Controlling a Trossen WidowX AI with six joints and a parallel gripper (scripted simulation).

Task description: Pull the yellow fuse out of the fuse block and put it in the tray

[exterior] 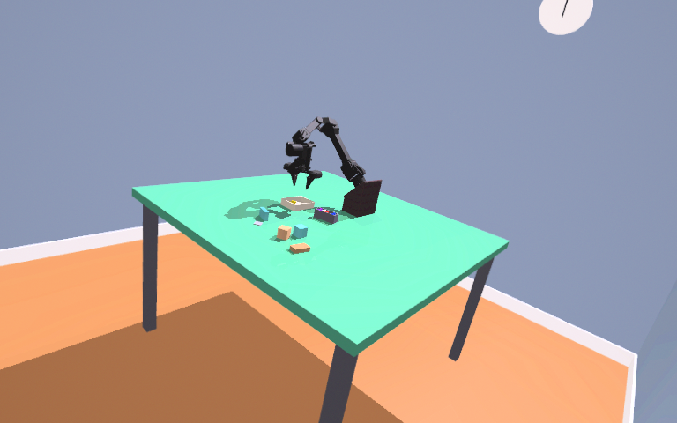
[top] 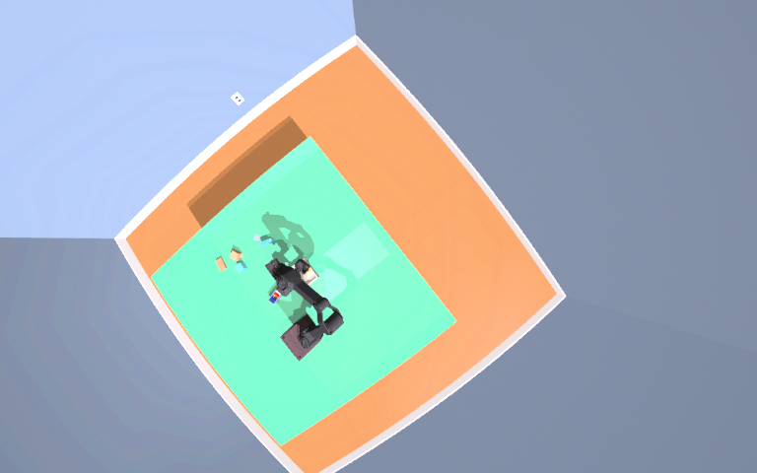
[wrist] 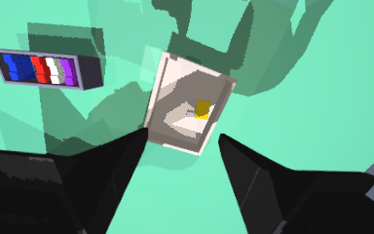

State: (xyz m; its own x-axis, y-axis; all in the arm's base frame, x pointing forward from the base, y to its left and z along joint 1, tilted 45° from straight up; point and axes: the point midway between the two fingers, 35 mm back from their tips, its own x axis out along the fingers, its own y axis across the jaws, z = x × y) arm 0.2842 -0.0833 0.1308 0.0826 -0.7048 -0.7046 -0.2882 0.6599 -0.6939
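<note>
The yellow fuse [wrist: 203, 109] [exterior: 294, 202] lies on the floor of the pale tray [wrist: 159, 97] [exterior: 304, 205] [top: 309, 273], clear of my fingers. My gripper [wrist: 184, 135] [exterior: 305, 180] is open and empty and hangs above the tray, its two dark fingers spread to either side of the tray's near edge in the wrist view. The fuse block [wrist: 88, 71] [exterior: 325, 214] [top: 274, 297] lies to the left in the wrist view, holding blue, red, white and purple fuses.
Teal and tan blocks [exterior: 300, 231] [exterior: 284, 232] [exterior: 299, 247] [exterior: 264, 213] lie on the green table [exterior: 389, 269] in front of the tray and fuse block. The arm's dark base [exterior: 362, 197] stands just behind the fuse block.
</note>
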